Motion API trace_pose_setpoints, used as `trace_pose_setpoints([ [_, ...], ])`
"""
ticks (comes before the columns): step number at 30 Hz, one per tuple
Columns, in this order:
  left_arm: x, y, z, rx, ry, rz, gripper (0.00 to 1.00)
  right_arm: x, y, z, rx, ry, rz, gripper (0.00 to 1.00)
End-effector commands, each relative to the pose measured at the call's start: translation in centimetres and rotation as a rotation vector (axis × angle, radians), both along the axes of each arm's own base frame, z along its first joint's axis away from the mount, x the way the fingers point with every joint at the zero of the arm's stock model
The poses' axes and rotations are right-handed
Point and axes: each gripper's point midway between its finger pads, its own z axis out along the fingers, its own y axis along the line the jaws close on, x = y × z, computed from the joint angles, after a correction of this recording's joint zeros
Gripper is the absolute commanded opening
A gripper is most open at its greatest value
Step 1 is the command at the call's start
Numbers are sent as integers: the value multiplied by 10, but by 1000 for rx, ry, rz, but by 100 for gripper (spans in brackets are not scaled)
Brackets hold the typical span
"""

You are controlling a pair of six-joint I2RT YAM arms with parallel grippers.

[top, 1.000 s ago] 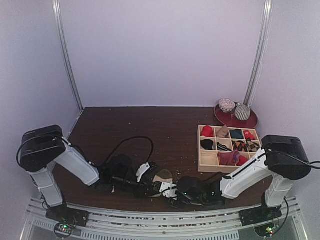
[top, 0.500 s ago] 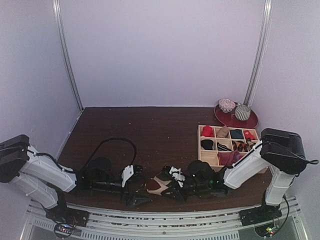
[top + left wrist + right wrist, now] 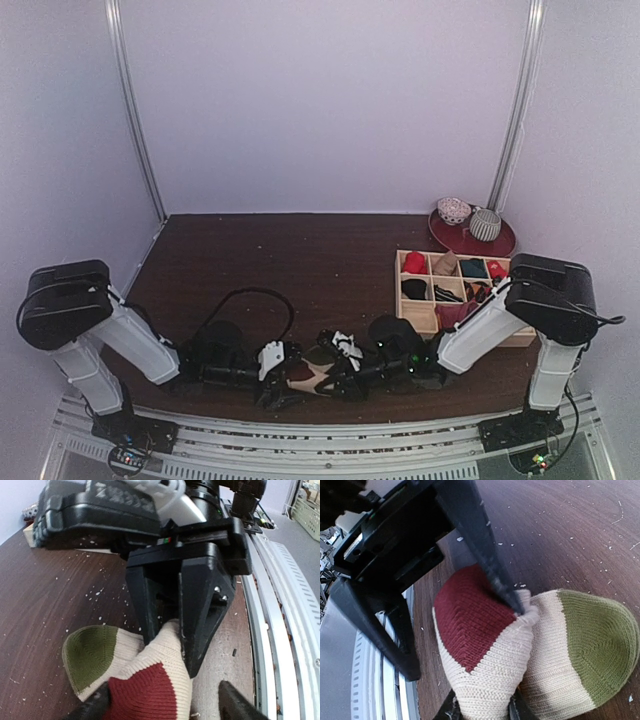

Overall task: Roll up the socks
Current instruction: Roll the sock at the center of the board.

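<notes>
A cream knitted sock [image 3: 165, 665] with a dark red heel patch and an olive green toe lies folded on the brown table near the front edge. It also shows in the top view [image 3: 303, 374] and in the right wrist view [image 3: 495, 660]. My right gripper [image 3: 485, 710] is shut on the cream fold of this sock, and it shows in the top view [image 3: 326, 371]. My left gripper [image 3: 165, 707] is open and straddles the sock's red end; one finger [image 3: 490, 575] presses into the fold. It sits left of the sock in the top view [image 3: 286, 384]. I see a black sock in the wooden box.
A wooden divided box [image 3: 412, 318] with small rolled bundles stands at the right. Behind it is a red plate [image 3: 500, 243] with two patterned balls. A black cable [image 3: 250, 293] loops above the left gripper. A metal rail [image 3: 280, 610] runs along the front edge.
The two grippers have come together around the sock. The left arm swung right to it, the right gripper came left with the sock, and the sock shifted slightly left and forward.
</notes>
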Motion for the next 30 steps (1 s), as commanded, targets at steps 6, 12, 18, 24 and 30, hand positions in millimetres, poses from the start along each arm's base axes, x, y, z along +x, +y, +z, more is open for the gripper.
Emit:
trace_pose_setpoints([
  [6, -9, 4, -26, 51, 109, 2, 29, -44, -80, -102, -407, 260, 6, 24],
  [12, -15, 8, -47, 93, 194, 11, 52, -45, -76, -100, -385, 295, 18, 24],
  [18, -19, 15, -58, 115, 237, 24, 44, -46, -75, -101, -388, 313, 20, 24],
  [24, -24, 16, -61, 124, 271, 15, 0, -43, -73, -101, -392, 309, 15, 25],
  [30, -29, 20, -87, 239, 438, 59, 0, -25, -59, -78, -334, 222, 2, 36],
])
